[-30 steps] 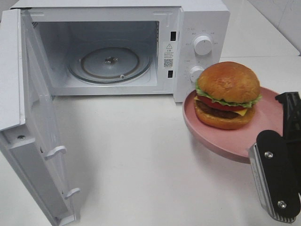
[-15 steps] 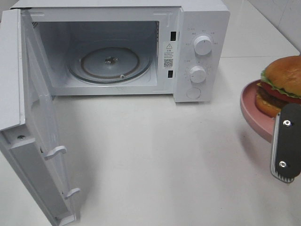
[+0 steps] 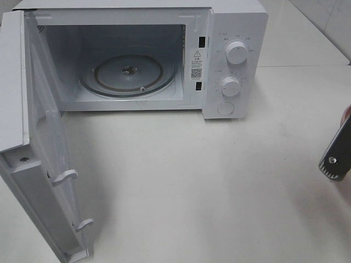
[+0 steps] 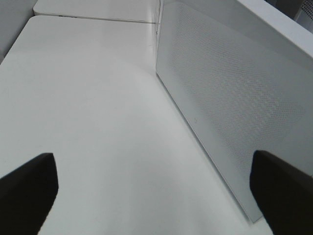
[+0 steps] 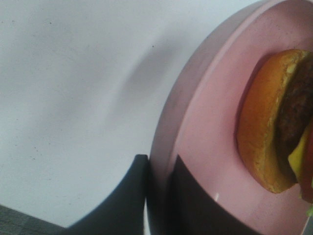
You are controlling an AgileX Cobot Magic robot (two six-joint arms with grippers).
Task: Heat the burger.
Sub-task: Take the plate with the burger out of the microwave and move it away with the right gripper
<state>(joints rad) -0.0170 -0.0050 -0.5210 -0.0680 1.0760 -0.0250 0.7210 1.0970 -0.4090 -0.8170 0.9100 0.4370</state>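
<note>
The microwave (image 3: 137,60) stood open and empty, while the burger (image 5: 276,122) sat on the pink plate (image 5: 205,137) pinched by the right claw (image 5: 159,196) off the desk's (image 3: 208,186) right edge; setting the plate down and closing the microwave remained, with the left claw (image 4: 146,191) spread.

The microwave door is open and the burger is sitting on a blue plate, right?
Not quite. The microwave door is open, but the plate under the burger is pink, not blue. The right wrist view shows it.
</note>
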